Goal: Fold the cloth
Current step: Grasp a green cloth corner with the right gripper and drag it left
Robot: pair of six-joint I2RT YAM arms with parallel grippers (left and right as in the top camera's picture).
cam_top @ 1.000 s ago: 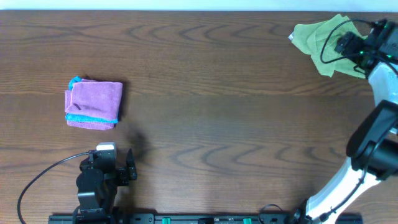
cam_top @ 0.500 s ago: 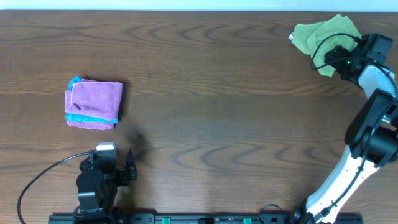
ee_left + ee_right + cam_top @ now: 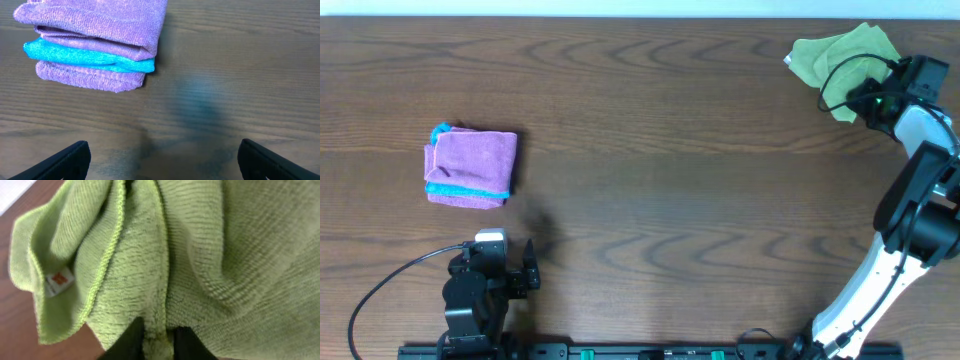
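The cloth [image 3: 840, 56] lies crumpled at the table's far right corner, lime-green, with a small white tag [image 3: 58, 280] near one hem. My right gripper [image 3: 861, 101] sits at its near edge, shut on a pinched ridge of the cloth [image 3: 160, 280]; the dark fingertips [image 3: 131, 340] press the fold from both sides. My left gripper [image 3: 527, 268] rests at the front left, far from the cloth, open over bare wood [image 3: 160, 160].
A folded pink cloth with teal edging [image 3: 470, 167] lies at the left, just beyond the left gripper [image 3: 95, 40]. The right arm [image 3: 910, 220] reaches up along the right edge. A black cable [image 3: 390, 280] loops by the left arm.
The right gripper has dropped onto the cloth's near edge and its jaws have come together on a fold. The left arm and the pink cloth have not moved.
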